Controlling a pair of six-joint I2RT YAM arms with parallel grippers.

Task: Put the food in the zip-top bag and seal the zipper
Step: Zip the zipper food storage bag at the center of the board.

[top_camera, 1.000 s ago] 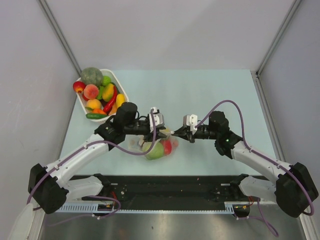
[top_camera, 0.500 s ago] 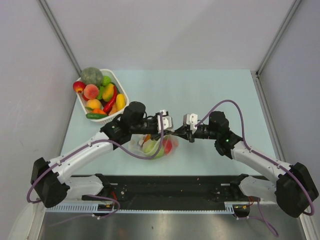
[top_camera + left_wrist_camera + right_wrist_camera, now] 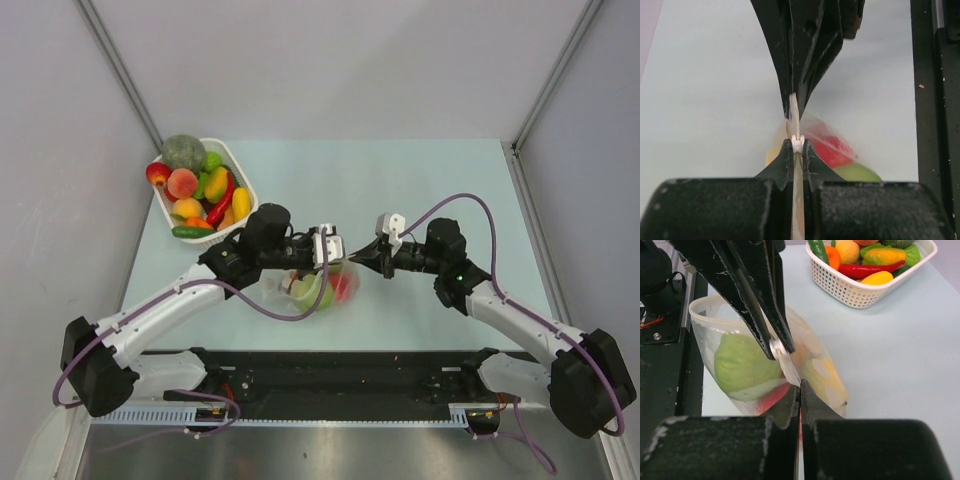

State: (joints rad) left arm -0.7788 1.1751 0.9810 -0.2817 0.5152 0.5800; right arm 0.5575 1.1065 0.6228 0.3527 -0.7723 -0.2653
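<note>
L gripper & R gripper, both clamped tight on the zipper of the bag near the basket: some food bagged, more lying in basket, sealing apparently underway, not finished.

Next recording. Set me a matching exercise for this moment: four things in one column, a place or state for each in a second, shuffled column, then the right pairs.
Column A
1. zip-top bag
2. white basket
3. red pepper
4. green fruit

Column B
a. inside the bag
b. pinched at its top edge by the left gripper and the right gripper
c. lying in the basket
d. standing apart from the bag, on the left arm's side

Pairs: 1-b, 2-d, 3-c, 4-a
</note>
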